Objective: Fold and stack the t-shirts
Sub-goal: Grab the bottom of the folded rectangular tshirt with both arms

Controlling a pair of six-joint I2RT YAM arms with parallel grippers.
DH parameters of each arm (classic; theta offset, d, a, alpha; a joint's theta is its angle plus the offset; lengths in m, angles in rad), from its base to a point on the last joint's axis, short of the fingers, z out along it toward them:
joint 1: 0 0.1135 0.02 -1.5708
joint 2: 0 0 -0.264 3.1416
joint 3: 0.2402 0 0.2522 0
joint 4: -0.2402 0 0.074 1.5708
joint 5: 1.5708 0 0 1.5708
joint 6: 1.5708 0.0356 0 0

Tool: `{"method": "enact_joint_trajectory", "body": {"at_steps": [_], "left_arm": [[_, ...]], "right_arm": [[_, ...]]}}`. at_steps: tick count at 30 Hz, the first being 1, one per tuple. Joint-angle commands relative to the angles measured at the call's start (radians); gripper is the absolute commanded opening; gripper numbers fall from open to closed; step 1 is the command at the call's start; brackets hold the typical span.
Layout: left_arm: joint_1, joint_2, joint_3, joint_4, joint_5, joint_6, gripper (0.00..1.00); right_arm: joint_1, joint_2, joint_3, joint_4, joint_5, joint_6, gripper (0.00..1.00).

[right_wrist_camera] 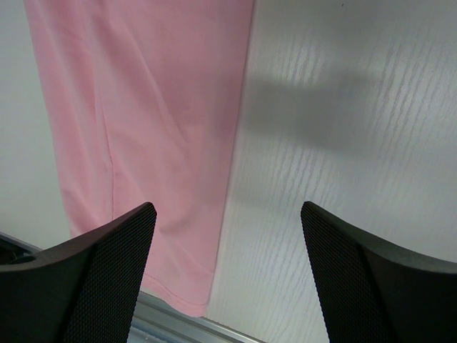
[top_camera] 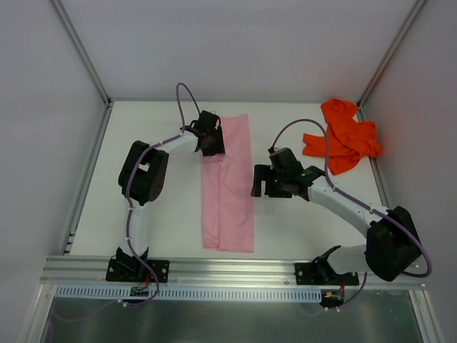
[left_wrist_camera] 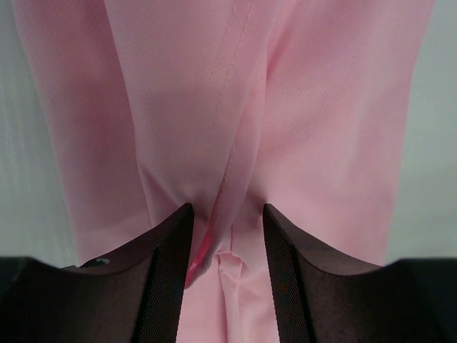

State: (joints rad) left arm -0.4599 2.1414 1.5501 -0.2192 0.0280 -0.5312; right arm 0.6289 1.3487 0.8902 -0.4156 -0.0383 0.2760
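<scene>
Soft, limp, light pink shirt (top_camera: 228, 200): left fingers (left_wrist_camera: 168, 275) open around a ridge at its upper end; right fingers (right_wrist_camera: 107, 275) wide, empty. Best gripped through all layers.

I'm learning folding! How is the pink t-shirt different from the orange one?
The pink t-shirt lies flat, folded into a long strip; the orange-red t-shirt sits crumpled at the far right corner. The left gripper is letting go of the pink t-shirt; no gripper holds the orange-red t-shirt. Both lie on the table.
</scene>
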Motion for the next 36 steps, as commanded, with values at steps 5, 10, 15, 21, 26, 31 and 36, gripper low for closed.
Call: {"method": "enact_joint_trajectory", "body": {"at_steps": [5,10,15,21,26,31,36], "left_arm": [[-0.039,-0.021,0.021,-0.074,-0.059,0.008,0.52],[-0.039,-0.055,0.021,-0.124,-0.143,-0.004,0.59],[-0.039,-0.118,-0.010,-0.120,-0.171,-0.013,0.62],[-0.040,-0.146,-0.018,-0.123,-0.126,-0.027,0.62],[-0.040,-0.212,-0.031,-0.131,-0.151,-0.010,0.63],[-0.022,-0.346,-0.045,-0.195,-0.139,0.025,0.66],[-0.008,-0.584,-0.255,-0.224,-0.068,0.040,0.75]], "right_arm": [[0.005,0.015,0.019,0.015,-0.002,0.003,0.86],[0.005,0.017,0.021,0.020,-0.005,0.005,0.86],[0.006,0.017,0.021,0.021,-0.009,0.008,0.86],[0.005,0.015,0.024,0.029,-0.012,0.011,0.85],[0.006,-0.002,0.013,0.026,-0.008,0.011,0.86],[0.005,-0.043,-0.008,0.021,-0.015,-0.007,0.86],[0.006,-0.152,-0.109,0.040,-0.069,-0.024,0.86]]}}
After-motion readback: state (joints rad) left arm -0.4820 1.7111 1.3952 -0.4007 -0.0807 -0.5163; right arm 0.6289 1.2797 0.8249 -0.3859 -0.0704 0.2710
